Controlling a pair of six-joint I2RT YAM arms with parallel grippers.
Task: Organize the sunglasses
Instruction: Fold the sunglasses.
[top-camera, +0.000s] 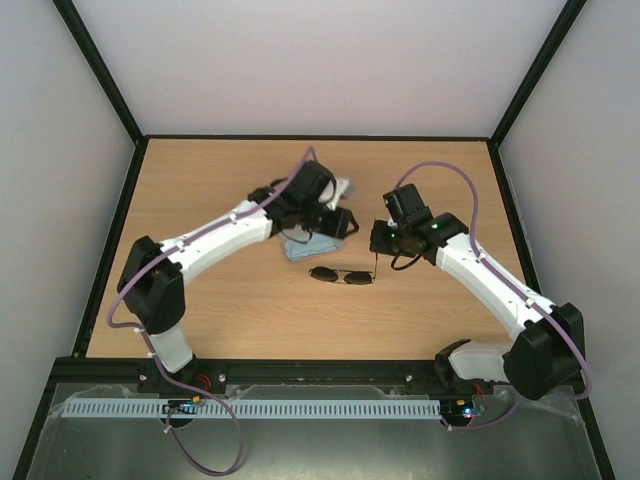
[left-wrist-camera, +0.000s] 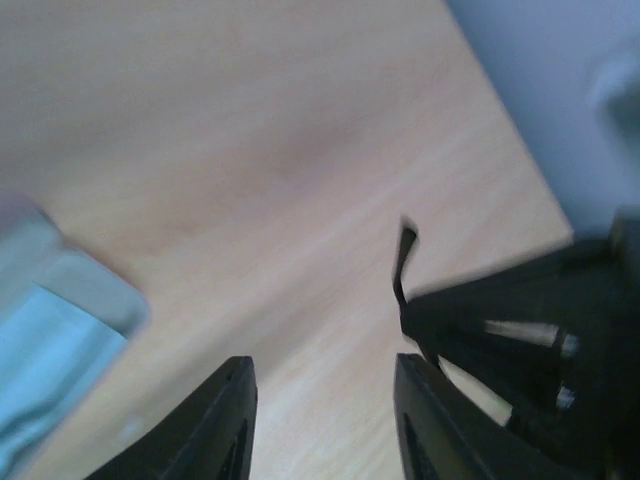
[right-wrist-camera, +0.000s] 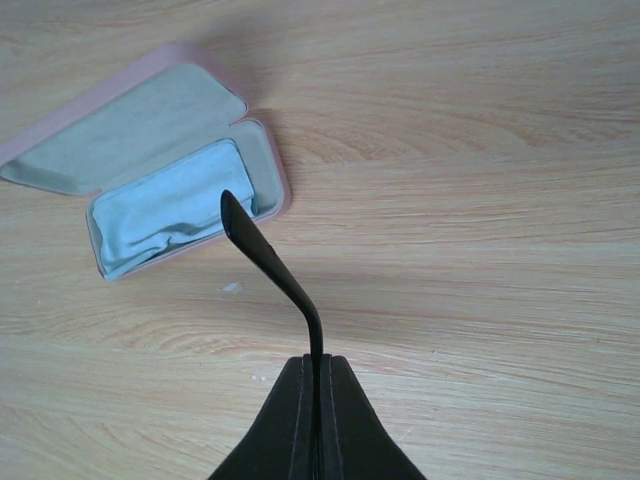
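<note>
Pink and oblong, the hinged hard-shell case (right-wrist-camera: 130, 120) lies open on the light wooden tabletop (top-camera: 220, 180), pale lining up, with a light blue square cloth (right-wrist-camera: 170, 205) tucked into one half. That part of the job looks done: the case is open and padded.

The small sunglasses (top-camera: 340, 275), with their thin dark wire frame and two dark rounded lenses, are not in it yet. They are held up above the tabletop near the case, on the side nearer the arm bases. The right gripper (right-wrist-camera: 318, 385) is clamped tight on one long temple arm, and the flattened ear end sticks out past its fingers and points toward the case (the other temple is too thin to make out from above). The left gripper (left-wrist-camera: 325, 390) hangs near the case with its fingers parted and nothing between them, only bare wood below.

My reading is that the task is somewhere short of halfway. The pair is gripped but has not been brought over. What looks left is to fold the temples, lay the pair on the cloth inside the case, and probably close the lid.
</note>
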